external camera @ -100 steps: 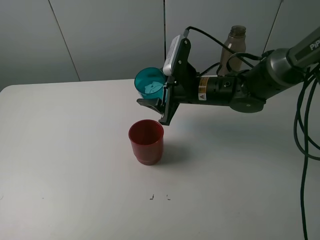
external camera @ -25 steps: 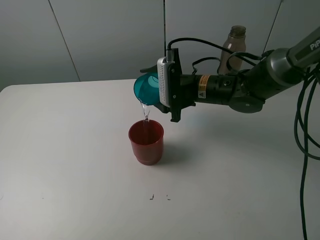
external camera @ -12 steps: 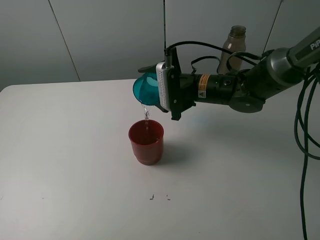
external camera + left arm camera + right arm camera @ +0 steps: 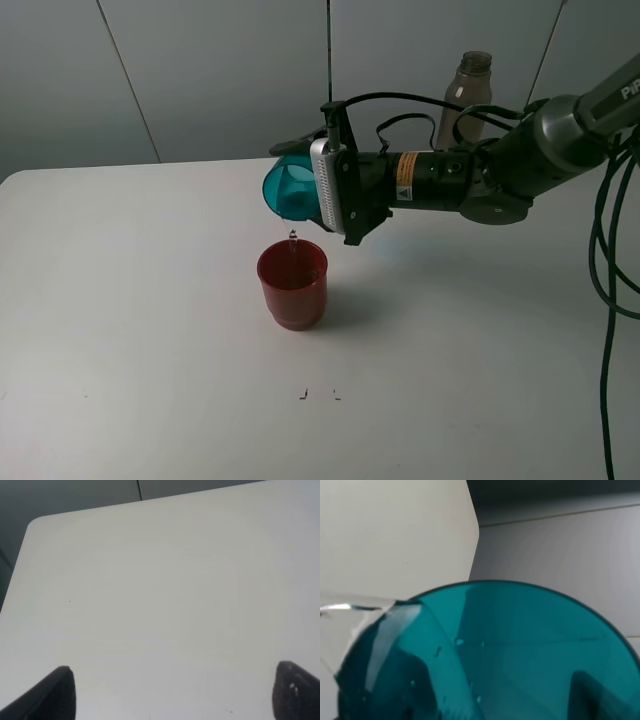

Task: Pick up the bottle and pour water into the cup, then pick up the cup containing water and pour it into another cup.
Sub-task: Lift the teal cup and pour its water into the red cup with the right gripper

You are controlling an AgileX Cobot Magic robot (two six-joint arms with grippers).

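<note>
Exterior high: right gripper [image 4: 306, 186] clamped on teal cup [image 4: 282, 192], which is tipped on its side above red cup [image 4: 292, 285] at the middle of the table [image 4: 150, 300]. A water drip [image 4: 292, 236] falls between them. The bottle [image 4: 466, 95] stands upright toward the back edge, right side. Left gripper [image 4: 172, 695] jaws wide, holding nothing.

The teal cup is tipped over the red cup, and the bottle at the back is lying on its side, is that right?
Not quite. The bottle stands upright at the back, not on its side; the exterior high view shows it. The rest holds: the teal cup is tipped over the red cup.
</note>
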